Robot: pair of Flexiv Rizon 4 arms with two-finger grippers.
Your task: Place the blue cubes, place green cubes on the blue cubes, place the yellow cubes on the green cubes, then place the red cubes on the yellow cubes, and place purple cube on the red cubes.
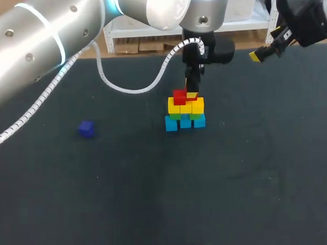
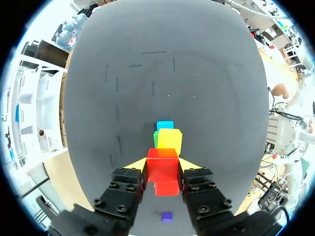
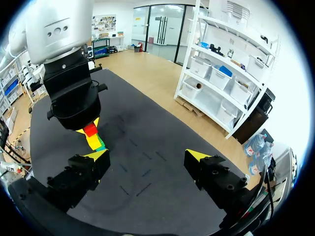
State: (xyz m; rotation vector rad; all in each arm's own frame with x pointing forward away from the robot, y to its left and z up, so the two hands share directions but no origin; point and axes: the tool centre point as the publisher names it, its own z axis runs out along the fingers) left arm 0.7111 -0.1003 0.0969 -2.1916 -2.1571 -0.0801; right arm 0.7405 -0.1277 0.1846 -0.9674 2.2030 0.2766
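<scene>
A stack stands mid-table: blue cubes (image 1: pixel 185 122) at the bottom, green cubes (image 1: pixel 175 116) on them, yellow cubes (image 1: pixel 185 106) above. One red cube (image 1: pixel 178 96) rests on the yellow layer's left part. My left gripper (image 1: pixel 192 92) comes down from above, shut on a second red cube (image 2: pixel 162 161) right beside the first, at or just over the yellow layer. The purple cube (image 1: pixel 86 128) lies alone far to the left, also visible as the purple cube (image 2: pixel 167 216). My right gripper (image 3: pixel 147 156) hangs open and empty off at the back right, its yellow tip (image 1: pixel 254 56) showing.
My left arm's white cable (image 1: pixel 130 89) loops low over the table behind and left of the stack. The dark table (image 1: pixel 167 198) stretches bare in front of the stack.
</scene>
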